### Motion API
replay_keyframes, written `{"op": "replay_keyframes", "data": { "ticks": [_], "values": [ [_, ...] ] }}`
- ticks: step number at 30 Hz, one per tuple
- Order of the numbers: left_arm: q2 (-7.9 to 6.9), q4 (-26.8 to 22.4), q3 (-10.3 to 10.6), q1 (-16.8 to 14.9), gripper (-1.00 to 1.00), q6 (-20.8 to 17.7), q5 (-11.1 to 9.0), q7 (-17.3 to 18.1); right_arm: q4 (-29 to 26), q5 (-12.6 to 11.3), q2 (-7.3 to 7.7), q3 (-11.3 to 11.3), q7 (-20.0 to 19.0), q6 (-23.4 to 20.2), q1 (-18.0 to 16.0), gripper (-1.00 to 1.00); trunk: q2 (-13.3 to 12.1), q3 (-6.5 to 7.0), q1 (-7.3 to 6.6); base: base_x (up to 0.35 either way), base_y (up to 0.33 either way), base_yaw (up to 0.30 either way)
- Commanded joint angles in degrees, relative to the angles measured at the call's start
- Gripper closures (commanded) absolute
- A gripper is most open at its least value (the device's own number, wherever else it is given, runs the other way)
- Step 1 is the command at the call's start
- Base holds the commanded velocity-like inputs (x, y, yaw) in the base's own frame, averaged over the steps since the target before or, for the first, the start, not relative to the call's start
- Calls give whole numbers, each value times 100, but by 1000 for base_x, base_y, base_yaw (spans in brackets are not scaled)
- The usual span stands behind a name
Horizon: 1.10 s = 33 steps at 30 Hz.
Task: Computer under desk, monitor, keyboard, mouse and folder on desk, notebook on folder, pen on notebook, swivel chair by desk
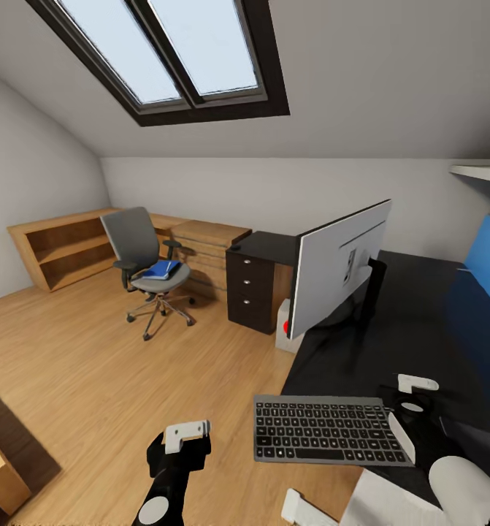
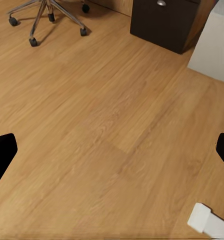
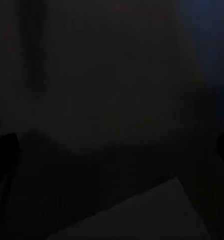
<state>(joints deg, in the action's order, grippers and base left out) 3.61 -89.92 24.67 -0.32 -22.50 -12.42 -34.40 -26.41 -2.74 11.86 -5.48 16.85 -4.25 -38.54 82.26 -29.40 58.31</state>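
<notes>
An attic bedroom workspace, partly organised: the keyboard point(image 1: 325, 429) sits at the near corner of the black tabletop point(image 1: 420, 307), its left end reaching past the edge over the floor. It lies in front of the monitor point(image 1: 339, 267), which stands upright on the tabletop with its silver-grey back to the camera and a red dot on the white box by its lower corner.

The right claw point(image 1: 412, 394) hovers close to the keyboard's right end, above the dark surface. Whether it is grasping the keyboard or released cannot be told; the right wrist view is almost black, with a pale edge point(image 3: 142, 215) low in the frame, perhaps the keyboard's rim. The overhang suggests the keyboard is being held or slid into place rather than settled.

The left claw point(image 1: 186, 432) hangs over the light wood floor point(image 2: 101, 125), released and empty, fingertips wide at the frame edges of its wrist view, likely kept clear while the other arm works.

Across the room, the swivel chair point(image 1: 146, 267) stands well apart from the tabletop, near the oak shelves point(image 1: 62, 248), with the blue folder point(image 1: 159, 270) on its seat. A black drawer unit point(image 1: 250, 288) stands at the tabletop's far end. Folder and chair remain to be moved.
</notes>
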Motion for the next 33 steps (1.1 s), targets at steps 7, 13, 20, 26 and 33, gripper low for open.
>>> {"op": "replay_keyframes", "data": {
  "ticks": [7,13,20,26,33],
  "values": [
    [-1,-8,70,-3,-100,-17,-41,-41,146,-45,0,11,11,-67,4,-100,3,-6,-1,-251,1,0],
    [-1,-8,72,-3,-100,-17,-41,-41,145,-46,0,11,11,-67,4,-100,3,-6,-1,-53,0,0],
    [-1,-8,73,-3,-100,-17,-41,-41,145,-51,0,11,11,-61,3,-100,3,-6,-1,-3,0,0],
    [-1,-8,73,-3,-100,-17,-41,-41,144,-51,0,11,11,-59,3,-100,3,-6,-1,0,0,0],
    [-1,-8,73,-3,-100,-17,-41,-41,137,-51,0,5,6,-46,4,-100,3,-6,-1,0,0,0]
  ]
}}
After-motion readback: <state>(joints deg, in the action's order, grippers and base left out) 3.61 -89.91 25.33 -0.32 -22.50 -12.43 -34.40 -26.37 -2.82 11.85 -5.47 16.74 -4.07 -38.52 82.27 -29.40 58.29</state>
